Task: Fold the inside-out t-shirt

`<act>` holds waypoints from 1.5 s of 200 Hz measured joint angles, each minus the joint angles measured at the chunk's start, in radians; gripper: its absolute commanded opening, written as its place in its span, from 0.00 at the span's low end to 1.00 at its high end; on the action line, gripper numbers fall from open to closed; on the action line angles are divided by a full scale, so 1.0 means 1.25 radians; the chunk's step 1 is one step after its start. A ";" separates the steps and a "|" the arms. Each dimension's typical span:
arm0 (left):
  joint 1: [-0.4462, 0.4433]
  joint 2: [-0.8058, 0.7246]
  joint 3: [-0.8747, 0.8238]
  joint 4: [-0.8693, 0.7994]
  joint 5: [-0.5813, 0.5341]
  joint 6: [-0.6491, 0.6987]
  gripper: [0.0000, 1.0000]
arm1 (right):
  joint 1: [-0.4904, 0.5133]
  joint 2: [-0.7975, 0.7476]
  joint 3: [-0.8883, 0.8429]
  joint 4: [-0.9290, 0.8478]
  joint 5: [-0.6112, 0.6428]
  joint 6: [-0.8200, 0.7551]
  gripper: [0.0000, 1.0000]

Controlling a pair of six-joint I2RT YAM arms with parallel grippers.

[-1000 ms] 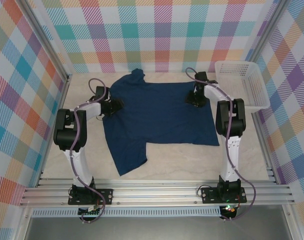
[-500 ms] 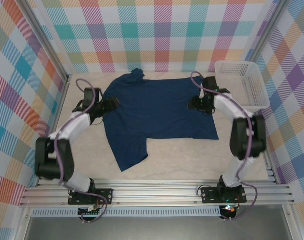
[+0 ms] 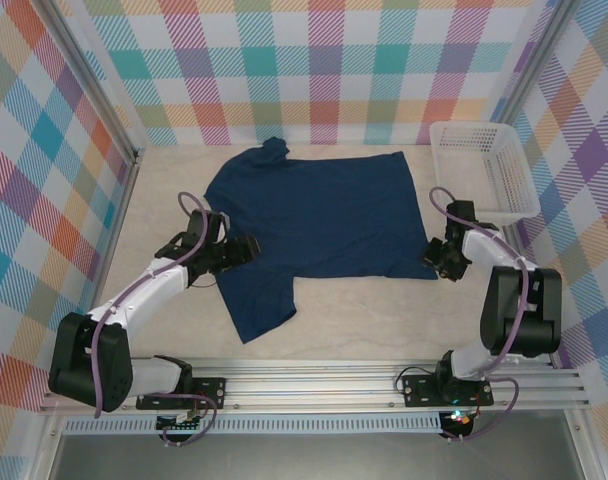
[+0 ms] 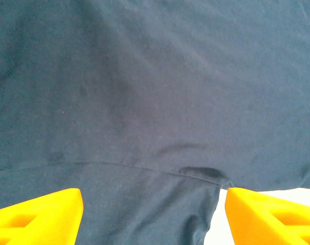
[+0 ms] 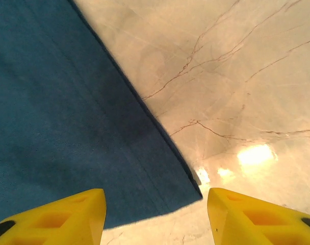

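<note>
The inside-out t-shirt (image 3: 319,215) is dark navy and lies spread flat on the table, with one sleeve (image 3: 256,305) pointing toward the near edge. My left gripper (image 3: 246,247) hovers over the shirt's left side where that sleeve joins the body. Its yellow fingers (image 4: 40,217) stand open over a seam in the cloth (image 4: 145,102). My right gripper (image 3: 431,258) is at the shirt's near right corner. In the right wrist view its fingers (image 5: 257,217) stand open, and the corner of the cloth (image 5: 188,186) lies between them, flat on the table.
A white plastic basket (image 3: 484,165) stands at the back right, close to the right arm. Bare pale marble tabletop (image 5: 236,76) runs right of the shirt's edge and along the near side (image 3: 364,320). Checked walls enclose the table.
Both arms swung toward the near side. The left gripper went from the shirt's upper left edge to the sleeve joint. The right gripper went from the upper right to the near right corner.
</note>
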 measured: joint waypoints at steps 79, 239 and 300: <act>-0.010 -0.009 -0.023 -0.018 -0.002 0.002 0.74 | -0.010 0.048 -0.010 0.023 -0.003 0.002 0.32; -0.263 -0.119 -0.149 -0.350 -0.099 -0.170 0.55 | -0.017 0.049 -0.024 0.081 -0.060 -0.032 0.00; -0.284 -0.025 -0.156 -0.323 -0.058 -0.163 0.44 | -0.017 0.048 -0.026 0.084 -0.079 -0.042 0.00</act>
